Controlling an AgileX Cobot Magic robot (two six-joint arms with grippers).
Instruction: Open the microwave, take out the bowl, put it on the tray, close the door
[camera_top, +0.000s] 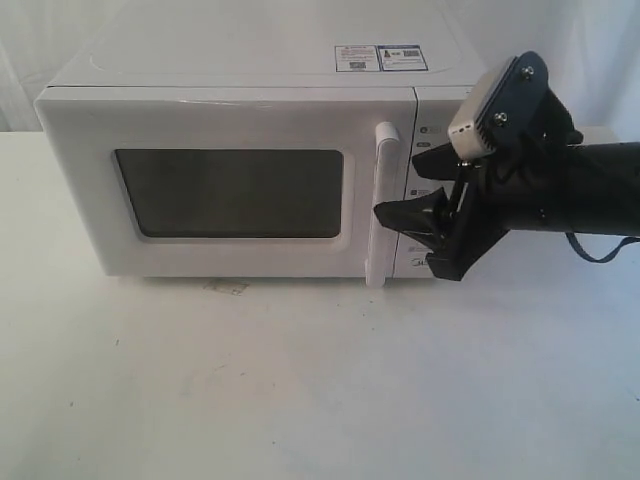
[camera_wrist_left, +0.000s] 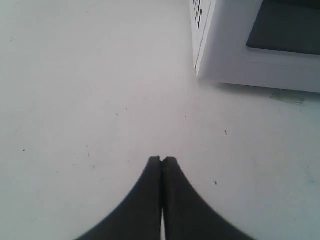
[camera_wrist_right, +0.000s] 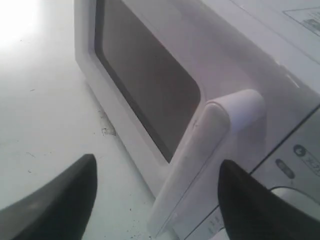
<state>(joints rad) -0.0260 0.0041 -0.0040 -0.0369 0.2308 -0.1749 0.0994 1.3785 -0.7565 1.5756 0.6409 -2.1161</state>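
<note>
Your right gripper (camera_top: 405, 230) is spread wide and holds nothing. In the right wrist view its fingers (camera_wrist_right: 55, 200) stand on either side of the handle (camera_top: 383, 200) without touching it. The door (camera_top: 230, 125) is shut flush on the microwave (camera_top: 240, 90), which stands back toward the far edge of the tabletop (camera_top: 300, 400). The bowl cannot be seen: the window (camera_top: 230, 192) is dark, so presumably it is inside. No tray shows in any view.

The main risk is a poor bite. If you close with the bar only at the fingertips, the pull will likely slip off. If you pull straight toward the near edge instead of along the door's arc, you could drag the whole microwave across the tabletop. The finger on the control panel (camera_wrist_right: 300, 155) side has little room and could scrape it.

Your left gripper (camera_wrist_left: 162, 160) is closed tight and empty, above bare tabletop near the microwave's front left corner. The door appears to hinge on that side, so the arm may stand in the swing; move it toward the left edge first. The tabletop in front of the microwave is bare, which leaves room for the swing.
</note>
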